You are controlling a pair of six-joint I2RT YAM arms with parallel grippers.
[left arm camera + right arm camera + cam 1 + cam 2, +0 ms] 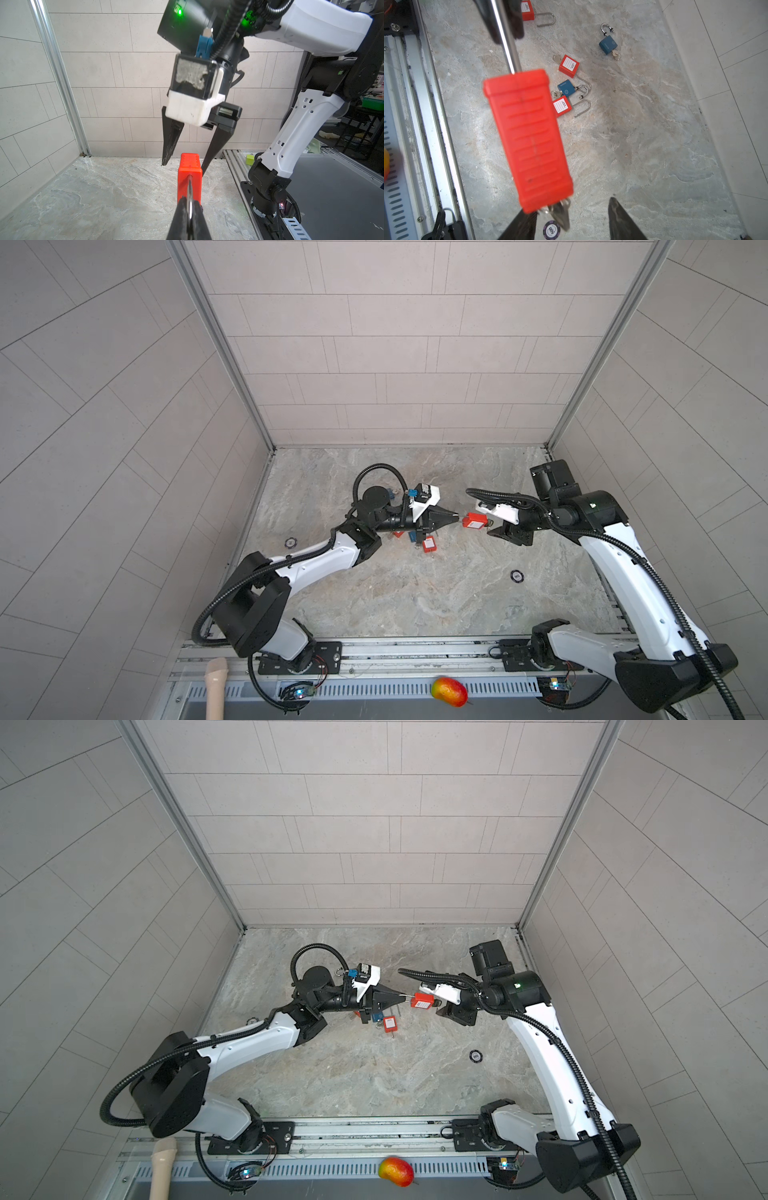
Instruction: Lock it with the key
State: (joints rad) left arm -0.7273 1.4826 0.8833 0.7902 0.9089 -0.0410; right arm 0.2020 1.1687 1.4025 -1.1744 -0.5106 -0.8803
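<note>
Red padlock [476, 521] held in mid-air between the two arms, key end toward the right gripper [571, 207].

Left gripper [189, 209] pressed together on the steel shackle [506, 41]; lock body well clear of the tabletop [643, 145]. Right gripper spread, pinching nothing: the key [560, 212] juts from the lock's base just beside one finger, the other finger well apart. Risks as I judge them: an off-centre close would shove the key sideways rather than grip it. With only the thin shackle pinched, a turn could swivel the whole body or slip it loose. Cannot tell whether the shackle's free leg is seated.
</note>
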